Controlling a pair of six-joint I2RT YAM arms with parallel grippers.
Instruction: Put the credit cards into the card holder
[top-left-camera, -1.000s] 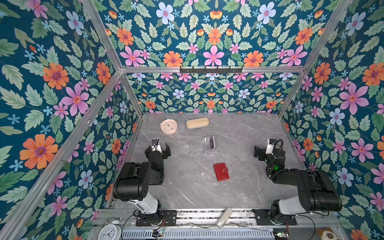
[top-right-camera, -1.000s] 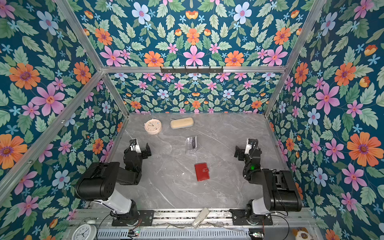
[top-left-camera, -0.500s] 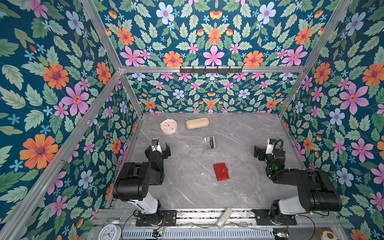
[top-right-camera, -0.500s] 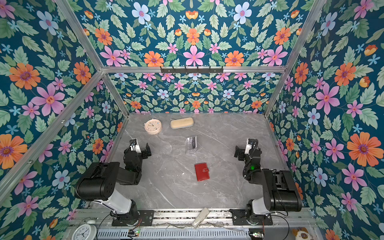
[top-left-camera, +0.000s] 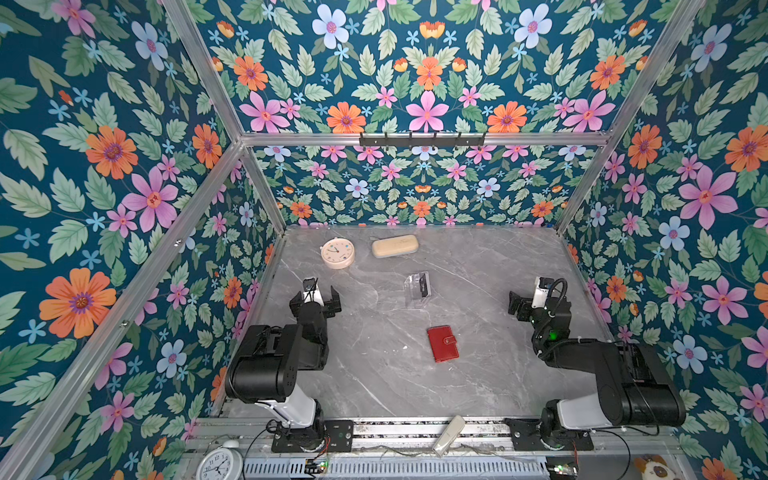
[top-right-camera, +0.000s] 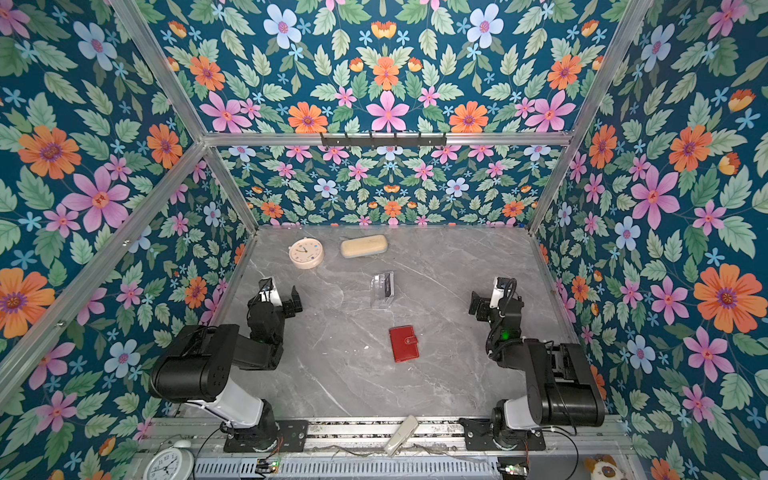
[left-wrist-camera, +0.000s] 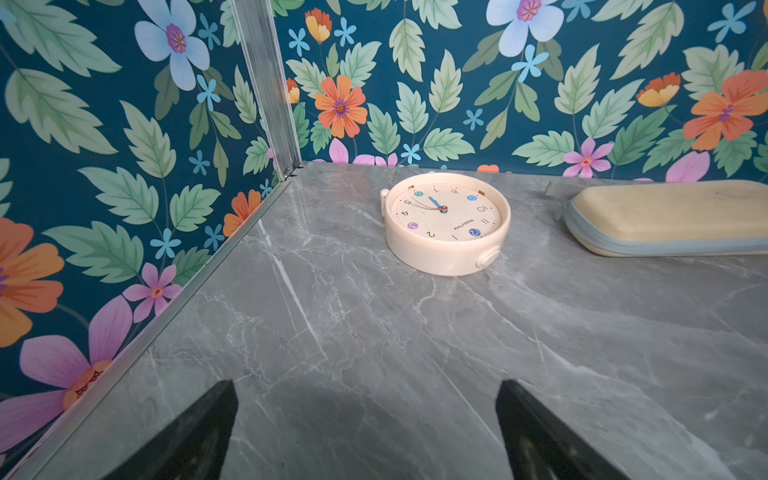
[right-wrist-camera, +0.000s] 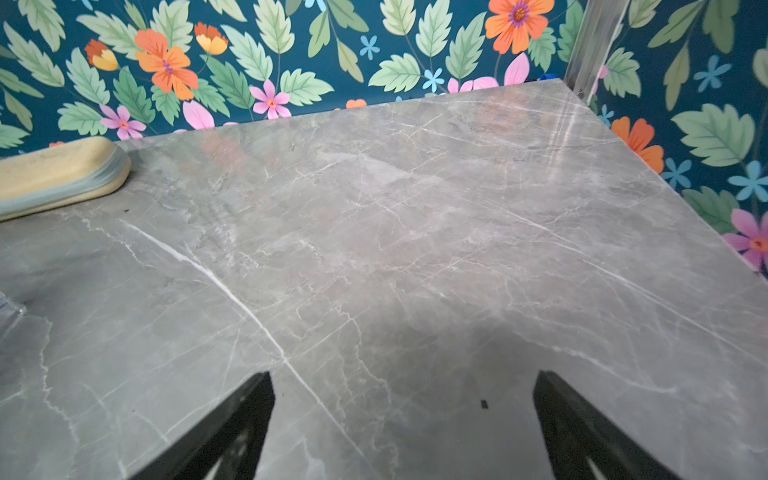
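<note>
left claw (top-left-camera: 316, 300): centre-left of frame, over the bare grey marble tabletop (top-left-camera: 478, 386); jaws spread wide, nothing between them; the wrist view shows only stone between the tips.
round cream plastic clock (top-left-camera: 337, 252): upper left of the table, beyond the left claw; not a task item.
long beige zip case (top-left-camera: 395, 246): just right of the clock, not touching it; not a task item.
clear plastic stand (top-left-camera: 417, 289): table centre, about midway between the claws and roughly level with them; long axis runs up-down the frame, slightly tilted.
dark card (top-left-camera: 423, 285): thin dark rectangle with a white mark, inside the clear plastic stand, right-hand part; upright or leaning, cannot tell.
flat red snap-tab wallet (top-left-camera: 443, 343): below and slightly right of the stand, well apart from it; shut, tab on its right edge; long axis up-down the frame, top leaning left.
right claw (right-wrist-camera: 403, 378): centre-right in both top views; jaws spread wide, empty.
key relation: stand and wallet both lie inward of the claws, so left claw goes right and right claw goes left. The wallet is nearer the right claw. Which of the two is the card holder, cannot tell.
counts: claws 2; stand 1; wallet 1; cards seen 1; red and blue cards not seen; table clock 1; case 1.
</note>
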